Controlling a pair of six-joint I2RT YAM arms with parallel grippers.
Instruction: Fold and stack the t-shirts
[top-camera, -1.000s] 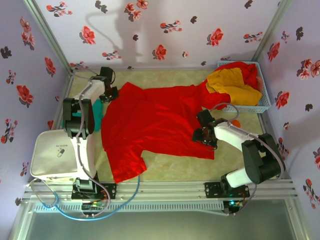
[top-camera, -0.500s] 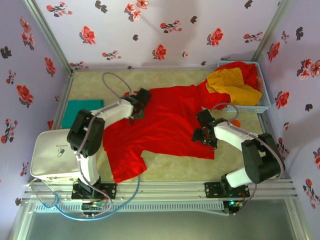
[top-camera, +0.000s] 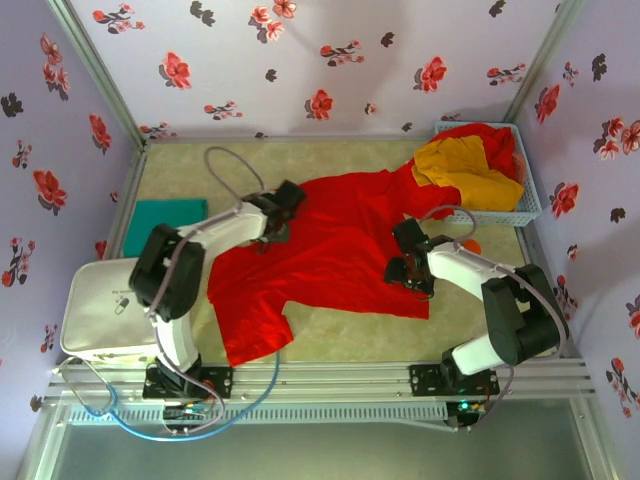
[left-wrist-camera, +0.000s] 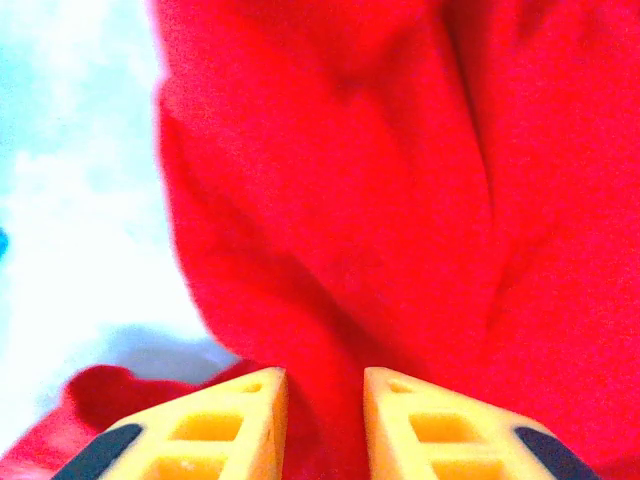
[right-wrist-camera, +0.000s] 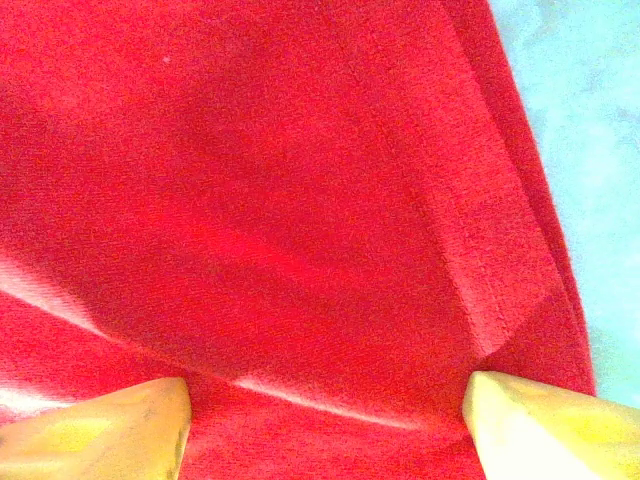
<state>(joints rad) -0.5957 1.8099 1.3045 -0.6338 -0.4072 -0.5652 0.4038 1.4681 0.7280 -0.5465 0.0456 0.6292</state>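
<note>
A big red t-shirt (top-camera: 330, 250) lies spread across the middle of the table, its left sleeve folded inward. My left gripper (top-camera: 285, 207) sits low on that folded upper-left part. In the left wrist view its yellow fingers (left-wrist-camera: 225, 425) stand a little apart, and the gripper (left-wrist-camera: 325, 420) is open with red cloth (left-wrist-camera: 400, 200) in the narrow gap. My right gripper (top-camera: 402, 265) rests on the shirt's right edge. It is wide open (right-wrist-camera: 325, 420), with flat red cloth (right-wrist-camera: 300, 200) between the fingertips (right-wrist-camera: 100, 430). A folded teal t-shirt (top-camera: 165, 224) lies at the left.
A pale blue basket (top-camera: 528, 205) at the back right holds a mustard-yellow shirt (top-camera: 465, 165) and another red one (top-camera: 497, 140). A white pouch (top-camera: 105, 310) lies at the near left. Floral walls close in the table on three sides.
My left arm swung from the back-left corner rightward, pulling the red shirt's sleeve in over the body and uncovering the teal shirt. Its jaws have since parted a little. The right arm stayed put.
</note>
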